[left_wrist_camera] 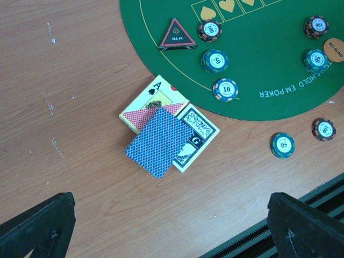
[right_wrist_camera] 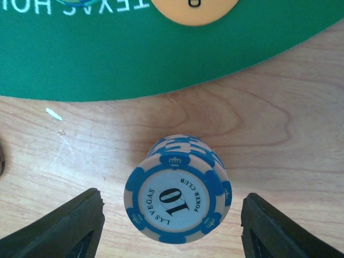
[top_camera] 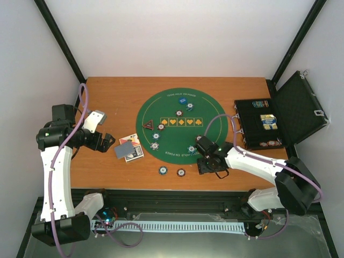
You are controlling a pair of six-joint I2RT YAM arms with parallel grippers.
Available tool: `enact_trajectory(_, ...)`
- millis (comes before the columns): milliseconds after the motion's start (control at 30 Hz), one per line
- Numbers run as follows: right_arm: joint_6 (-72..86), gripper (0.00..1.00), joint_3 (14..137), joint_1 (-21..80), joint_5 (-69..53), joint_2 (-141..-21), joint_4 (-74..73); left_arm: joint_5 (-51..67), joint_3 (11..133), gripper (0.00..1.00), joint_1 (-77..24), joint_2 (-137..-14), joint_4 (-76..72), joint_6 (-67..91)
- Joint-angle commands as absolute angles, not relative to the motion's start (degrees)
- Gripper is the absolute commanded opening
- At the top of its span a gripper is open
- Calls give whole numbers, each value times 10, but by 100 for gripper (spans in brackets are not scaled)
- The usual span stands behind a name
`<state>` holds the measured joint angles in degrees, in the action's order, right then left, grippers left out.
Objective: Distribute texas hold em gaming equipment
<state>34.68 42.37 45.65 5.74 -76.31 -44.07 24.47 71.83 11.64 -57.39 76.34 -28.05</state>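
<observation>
My right claw (right_wrist_camera: 172,220) straddles a blue-and-white striped poker chip stack (right_wrist_camera: 177,199), jaws apart, apparently not touching; my left claw (left_wrist_camera: 169,215) gapes.

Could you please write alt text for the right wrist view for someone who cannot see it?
A short stack of blue-and-white poker chips, the top one marked 10, stands on the wooden table between the dark fingers of the right gripper, which sit apart from it on either side. Beyond it lie the edge of a green mat and part of an orange disc.
</observation>
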Motion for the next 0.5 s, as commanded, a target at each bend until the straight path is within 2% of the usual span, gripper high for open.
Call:
enact_trajectory(0, 347, 68, 412, 450, 60, -771, -421, 244, 730, 100, 119, -571, 763, -280)
enact_trajectory(467, 343, 49, 409, 444, 63, -772, -415, 241, 735, 100, 118, -567, 763, -278)
